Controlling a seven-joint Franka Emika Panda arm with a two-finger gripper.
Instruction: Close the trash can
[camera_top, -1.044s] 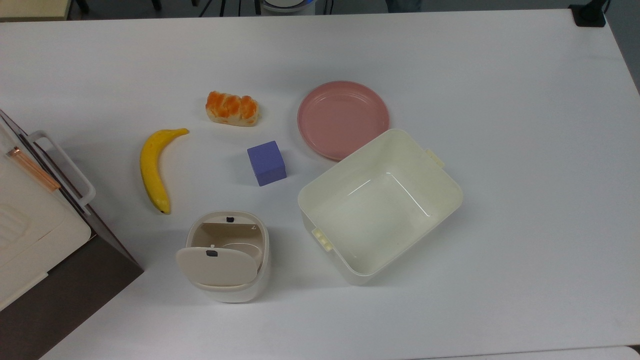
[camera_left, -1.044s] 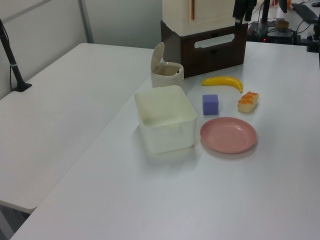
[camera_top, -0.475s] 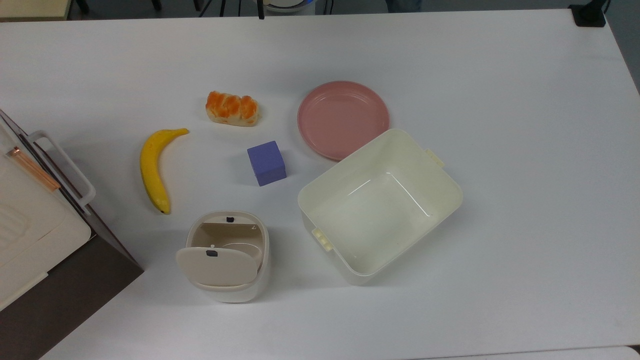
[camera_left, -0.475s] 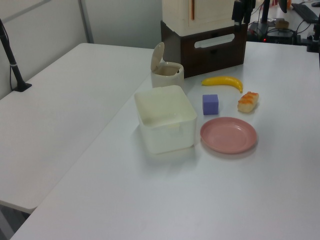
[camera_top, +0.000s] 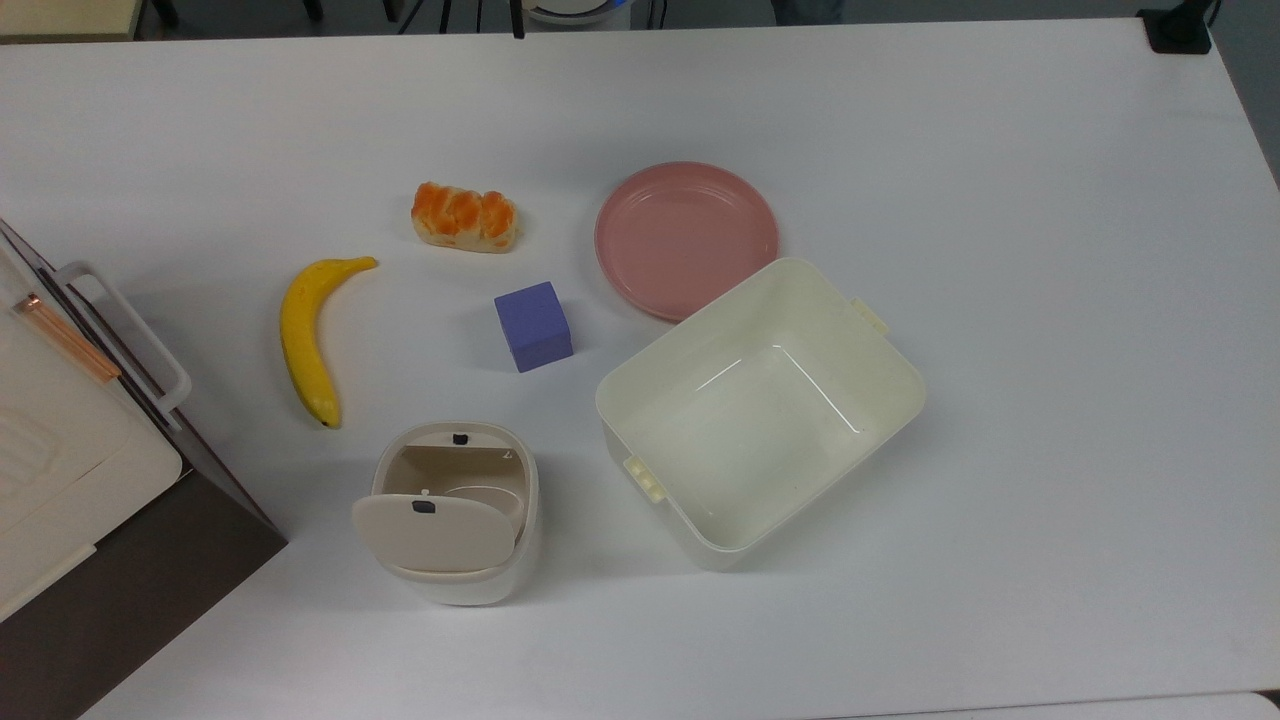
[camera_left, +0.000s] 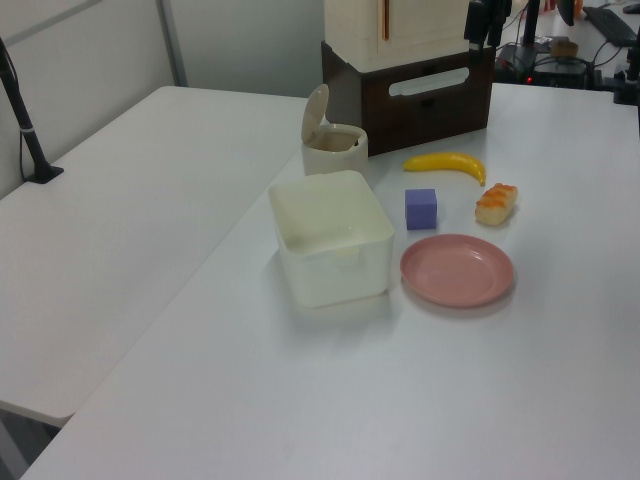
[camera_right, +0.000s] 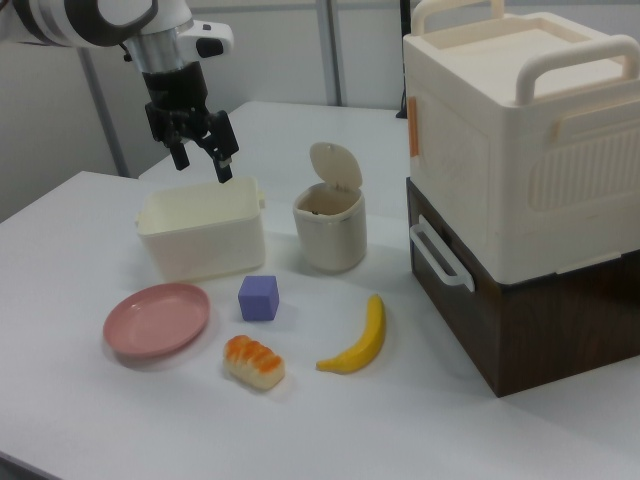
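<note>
Upper left of the right view: gripper (camera_right: 203, 159) hanging high on the arm, pointed down, fingers (camera_right: 226, 160) spread and holding nothing, above the tub (camera_right: 201, 238). Right of the tub, at frame centre: the trash can (camera_right: 329, 229), lid (camera_right: 334, 164) tipped up, open. Lower centre-left of the top view: same trash can (camera_top: 455, 515). White counter (camera_top: 1000, 200) carrying a plate (camera_top: 686, 238), cube (camera_top: 533, 325), bread (camera_top: 465, 216) and banana (camera_top: 306, 336). At the right view's right: cream box (camera_right: 520, 130) stacked on a dark cabinet (camera_right: 520, 310).

The arm (camera_right: 95, 18) is white with black bands, ending in black fingers (camera_right: 226, 163).
</note>
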